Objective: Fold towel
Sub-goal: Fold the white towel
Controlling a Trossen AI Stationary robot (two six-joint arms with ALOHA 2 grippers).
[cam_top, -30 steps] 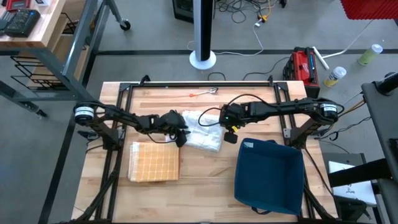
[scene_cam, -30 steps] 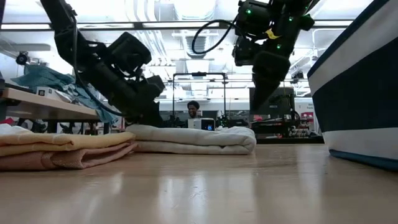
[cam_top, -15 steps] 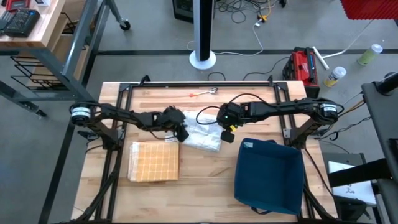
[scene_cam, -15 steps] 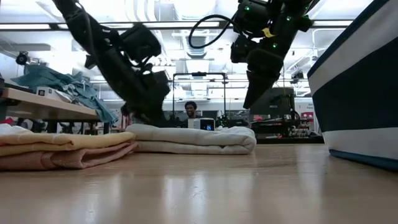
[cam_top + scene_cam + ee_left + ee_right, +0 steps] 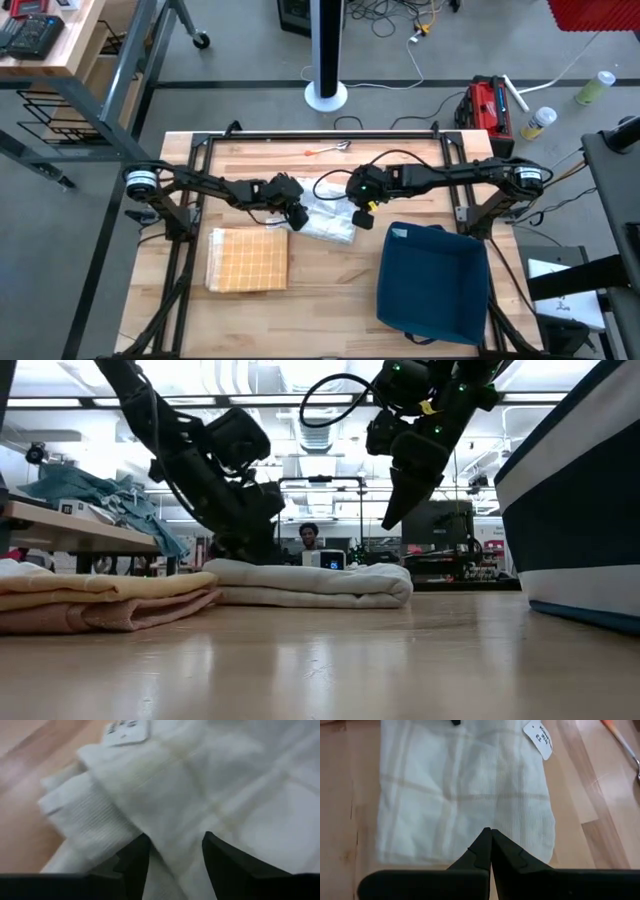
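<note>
A folded white towel [image 5: 328, 218] with a paper tag [image 5: 538, 737] lies flat on the wooden table, near its middle. My left gripper [image 5: 297, 218] stands open at the towel's left end, its two fingers [image 5: 132, 865] apart with white cloth [image 5: 225, 785] showing between them. In the low view it slants down onto that end [image 5: 243, 550]. My right gripper [image 5: 361, 216] is shut and hangs above the towel's right part [image 5: 460, 790], clear of it [image 5: 386, 523]. My left gripper comes at the white towel's left end [image 5: 165, 827] slanting down from the table's left, fingers open. I cannot tell whether the fingertips touch the cloth. The towel lies flat on the table.
A folded yellow checked towel [image 5: 247, 260] lies near the front left, just beside the white one [image 5: 100, 600]. A dark blue bin [image 5: 432, 283] stands at the front right. A small red-handled tool [image 5: 328, 150] lies near the far edge. A person [image 5: 310, 538] sits in the room behind.
My left gripper has tipped steeper and shifted slightly toward the table's right over the towel's left end. My right gripper has tilted, its shut tips swinging toward the table's left above the towel. The white towel has stayed in place.
</note>
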